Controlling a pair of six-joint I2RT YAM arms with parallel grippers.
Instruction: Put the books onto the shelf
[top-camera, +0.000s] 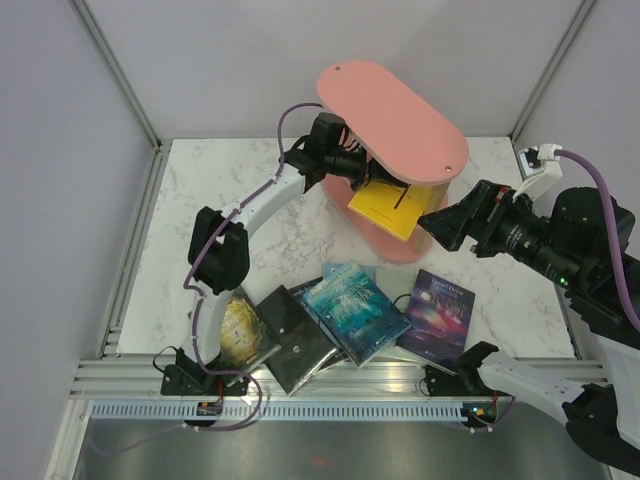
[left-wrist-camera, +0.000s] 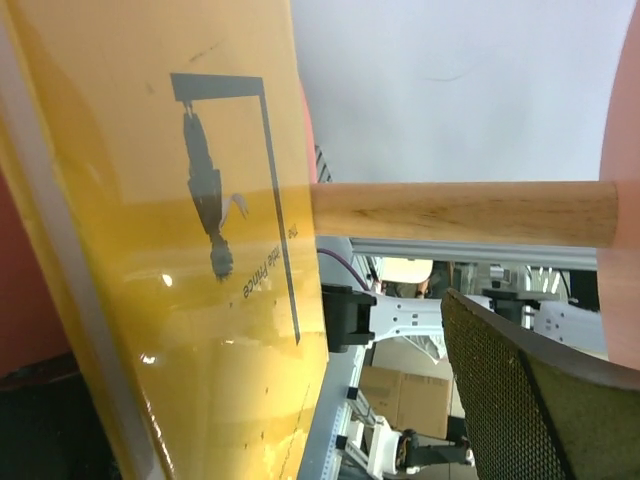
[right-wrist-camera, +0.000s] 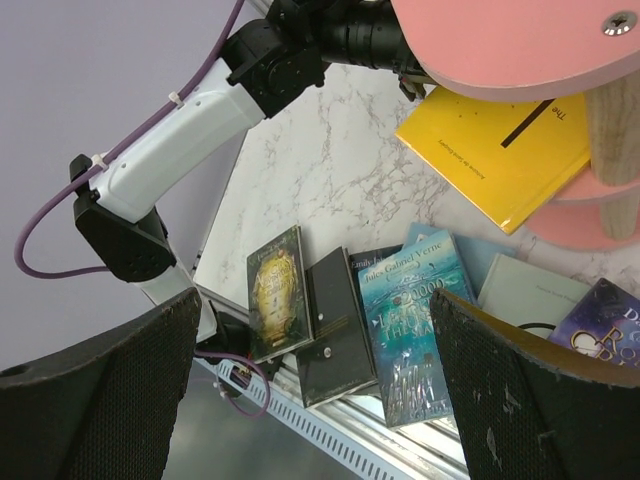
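Left gripper: spread wide, nothing clamped. Yellow book, shelved, is seen clear of the visible finger, long axis across it.

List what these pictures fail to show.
- Top view: fingertips of the left gripper, hidden under the top board of the shelf.
- Left wrist view: one left finger, behind the yellow book.
- Right wrist view: cover of the pale book, partly under the teal book and the purple book, itself cut off by the frame edge and a finger of the right gripper.
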